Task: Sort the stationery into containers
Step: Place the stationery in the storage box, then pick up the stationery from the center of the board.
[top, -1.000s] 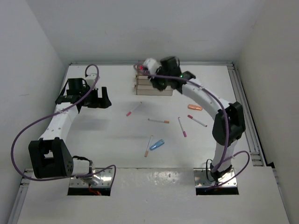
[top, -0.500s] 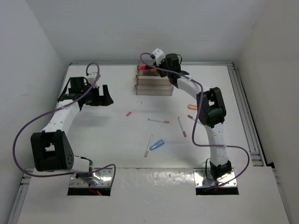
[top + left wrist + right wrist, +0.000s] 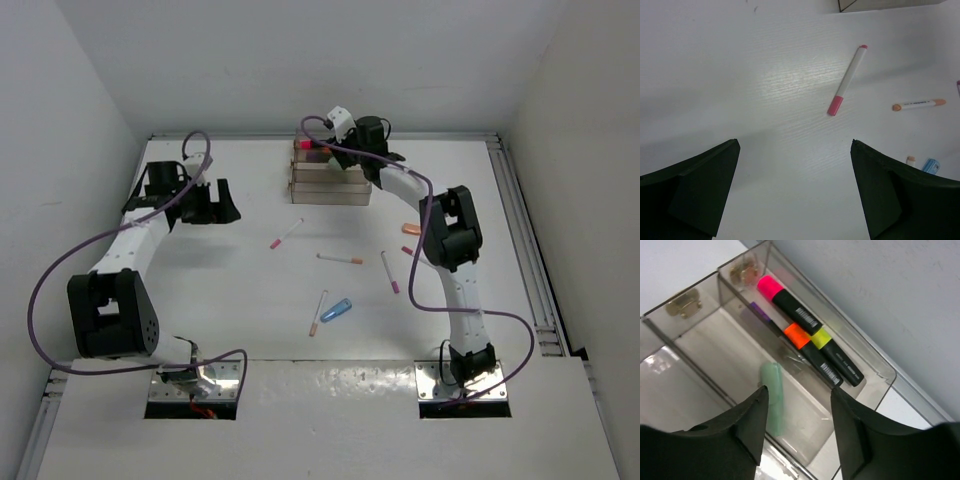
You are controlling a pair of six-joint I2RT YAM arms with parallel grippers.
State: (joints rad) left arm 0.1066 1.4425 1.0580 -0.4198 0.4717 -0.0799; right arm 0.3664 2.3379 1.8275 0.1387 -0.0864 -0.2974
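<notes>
The containers (image 3: 330, 182), a stepped block of clear trays, stand at the back middle of the table. My right gripper (image 3: 328, 150) hangs over the rear trays, open and empty (image 3: 799, 390). Below it, the rear tray (image 3: 875, 367) holds black highlighters with pink (image 3: 790, 305), orange (image 3: 812, 352), yellow (image 3: 837, 356) and purple (image 3: 760, 315) caps. A pastel green piece (image 3: 772, 397) lies in the tray in front. My left gripper (image 3: 214, 208) is open and empty (image 3: 794, 150) over bare table at the left. A pink-capped white pen (image 3: 287, 234) (image 3: 847, 81) lies ahead of it.
Loose on the table are an orange-tipped pen (image 3: 340, 259) (image 3: 918, 104), a pink-tipped pen (image 3: 390, 271), another orange-tipped pen (image 3: 317, 313), a blue piece (image 3: 336, 310) (image 3: 930, 165) and a peach piece (image 3: 415, 229). White walls enclose the table on three sides.
My right arm has folded in, and its wrist has moved slightly to the back right corner of the containers. My left gripper has shifted slightly to the back left.
</notes>
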